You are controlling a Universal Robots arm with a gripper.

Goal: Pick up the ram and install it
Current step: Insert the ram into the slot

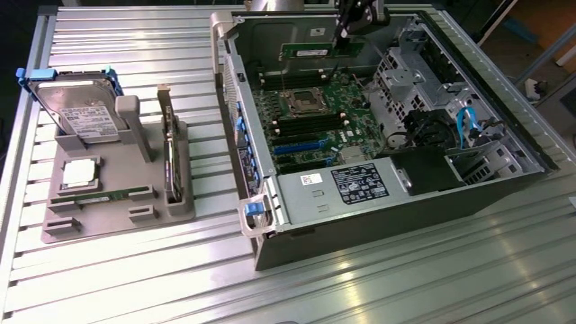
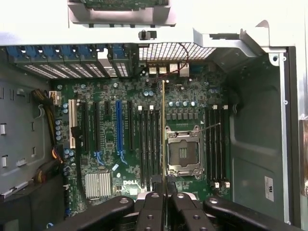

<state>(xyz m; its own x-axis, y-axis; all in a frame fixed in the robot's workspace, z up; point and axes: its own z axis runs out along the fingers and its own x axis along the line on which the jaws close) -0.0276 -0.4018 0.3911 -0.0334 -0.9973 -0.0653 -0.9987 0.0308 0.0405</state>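
Note:
The ram (image 1: 311, 52) is a long thin green stick hanging level over the motherboard (image 1: 315, 128) inside the open computer case (image 1: 504, 182), near the case's far wall. My gripper (image 1: 344, 46) comes down from above and is shut on the ram toward its end on the exterior view's right. In the wrist view my gripper (image 2: 164, 193) pinches the ram (image 2: 163, 125), which shows edge-on as a thin line. That line runs parallel to the dark memory slots (image 2: 149, 144), between them and the processor socket (image 2: 183, 154). The stick is above the board, not seated.
On the exterior view's left, a grey fixture (image 1: 117, 219) holds a hard drive (image 1: 77, 111), a silver processor chip (image 1: 79, 173), another green stick (image 1: 90, 198) and a dark card on edge (image 1: 169, 155). More memory slots (image 2: 216, 144) lie beyond the socket. Case walls and drive cage (image 1: 409, 74) surround the board.

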